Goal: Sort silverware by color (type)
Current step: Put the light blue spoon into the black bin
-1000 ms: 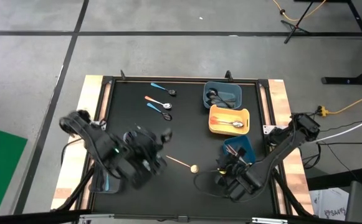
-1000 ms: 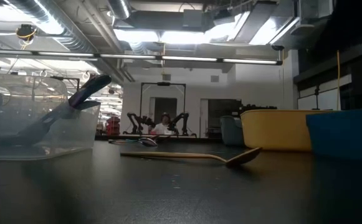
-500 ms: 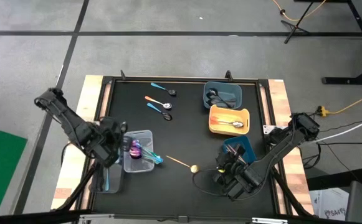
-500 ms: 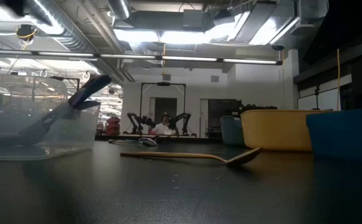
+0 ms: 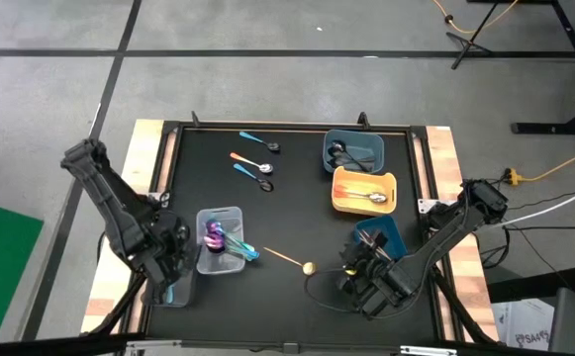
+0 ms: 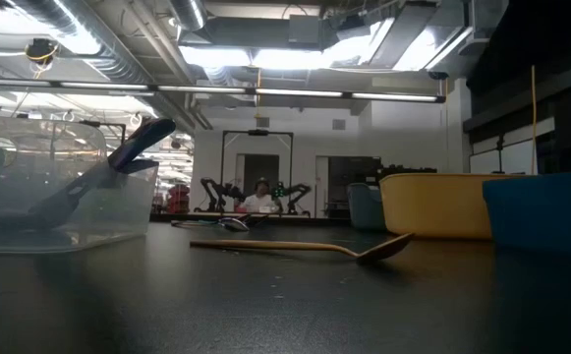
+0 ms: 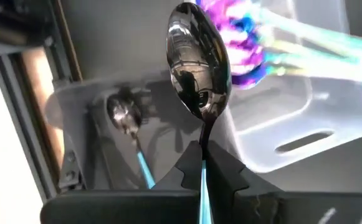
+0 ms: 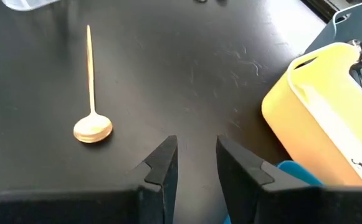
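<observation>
My left gripper (image 7: pixel 202 152) is shut on a spoon with a teal-blue handle and a dark mirror bowl (image 7: pixel 198 59). It hangs over a clear tray (image 5: pixel 180 293) near the table's left front corner, where a like spoon (image 7: pixel 128 118) lies flat. Beside it, a second clear tray (image 5: pixel 220 240) holds iridescent purple spoons (image 7: pixel 255 37). A gold spoon (image 5: pixel 292 259) lies flat on the black table (image 5: pixel 297 213). My right gripper (image 8: pixel 196 155) stands open well above the table, to the right of the gold spoon (image 8: pixel 92 124), with nothing between its fingers. My left gripper pinches the spoon's teal-blue handle (image 7: pixel 203 167) between its two fingers, which lie along the handle. The fingers point steeply down. The spoon sticks out beyond the fingertips, bowl end away from them, lifted clear above the clear tray.
Three more spoons (image 5: pixel 252 160) lie at the table's far left. A grey-blue bin (image 5: pixel 354 150) with dark spoons, a yellow bin (image 5: pixel 364 190) with a silver spoon and a blue bin (image 5: pixel 381 235) stand in a row on the right. Wooden rails (image 5: pixel 443 158) flank the table.
My left gripper has swung from over the middle of the table toward its left edge and sunk down, turning as it went. It now hangs over the clear tray at the left front. The purple-spoon tray, earlier covered by the arm, shows fully.
</observation>
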